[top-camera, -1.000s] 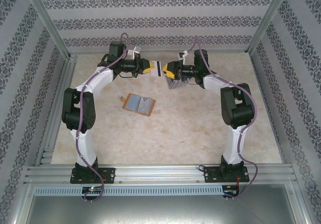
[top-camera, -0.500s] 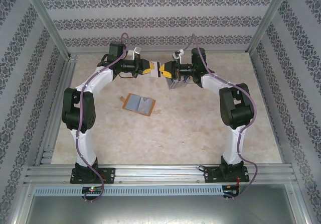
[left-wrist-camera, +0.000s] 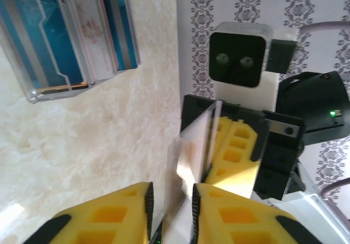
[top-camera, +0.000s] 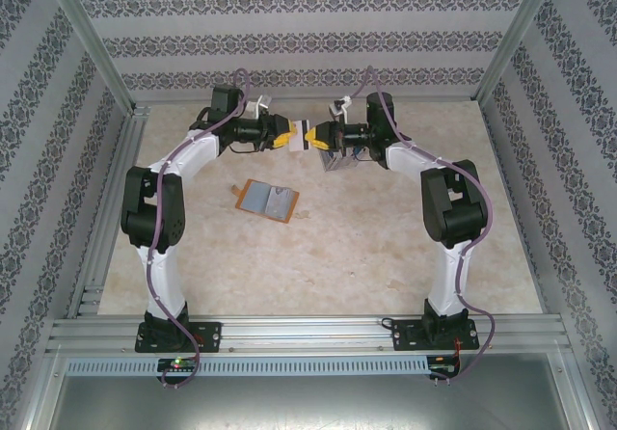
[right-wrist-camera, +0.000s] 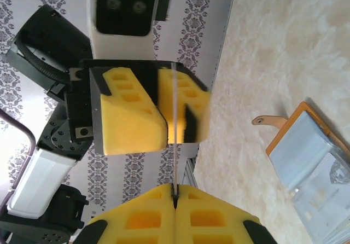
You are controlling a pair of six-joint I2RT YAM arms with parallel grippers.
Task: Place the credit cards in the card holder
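- Top view: two grippers, one card holder, one clear box. The card holder lies open on the table. Beyond it the left gripper and right gripper meet tip to tip, one card between them. The box sits beyond the holder, to its right.
- Left wrist view: the left gripper stands released, its jaws apart around the card. The right gripper pinches the card's far end. The clear box holds three cards: blue, pale pinkish, blue.
- Right wrist view: the right gripper is clenched on the card, seen edge-on and running up between the left gripper's parted jaws. The card holder lies open to the right; I cannot tell what its clear pockets hold.
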